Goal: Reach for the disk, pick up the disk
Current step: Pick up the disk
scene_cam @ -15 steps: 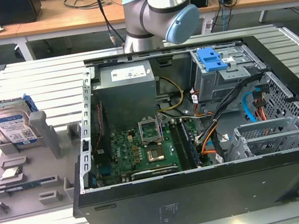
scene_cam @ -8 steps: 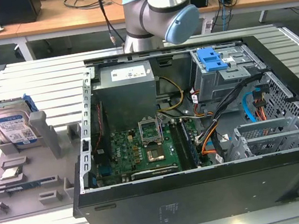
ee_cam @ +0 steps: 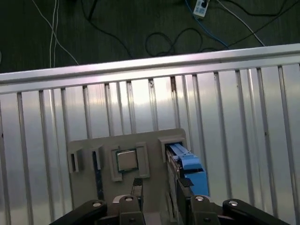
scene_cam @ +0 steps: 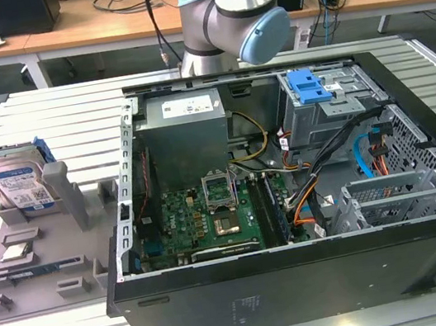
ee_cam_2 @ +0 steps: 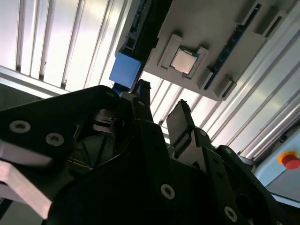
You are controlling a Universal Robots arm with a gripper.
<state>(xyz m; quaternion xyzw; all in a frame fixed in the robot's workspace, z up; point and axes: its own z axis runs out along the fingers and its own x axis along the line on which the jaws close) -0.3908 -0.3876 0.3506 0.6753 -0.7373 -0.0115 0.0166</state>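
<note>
Silver disk, exterior view: the disk point(scene_cam: 14, 187) stands on edge in a grey holder point(scene_cam: 93, 267) at the exterior view's left, blue frame around it, well apart from the open case point(scene_cam: 304, 274).
Room, exterior view: a grey post point(scene_cam: 65, 197) stands just beside the disk. Above it the air looks free, so I judge that straight up is the clean way out.
Fingers, second wrist view: my gripper point(ee_cam_2: 161, 108) has its fingers point(ee_cam_2: 180, 117) spread with nothing between them. The disk's blue corner point(ee_cam_2: 125, 69) lies beyond one tip, near it but apparently not touching.
Neighbour, second wrist view: a small chip point(ee_cam_2: 183, 61) sits in the holder point(ee_cam_2: 211, 23) beside the disk.
First wrist view: my gripper point(ee_cam: 160, 183) hangs over the holder point(ee_cam: 140, 137). The chip point(ee_cam: 126, 160) lies to one side, the disk point(ee_cam: 190, 164) is edge-on at the other finger, and the slatted table point(ee_cam: 234, 117) lies beyond.
Progress: I judge the reach mostly made. No grip yet, so closing and lifting are left.
</note>
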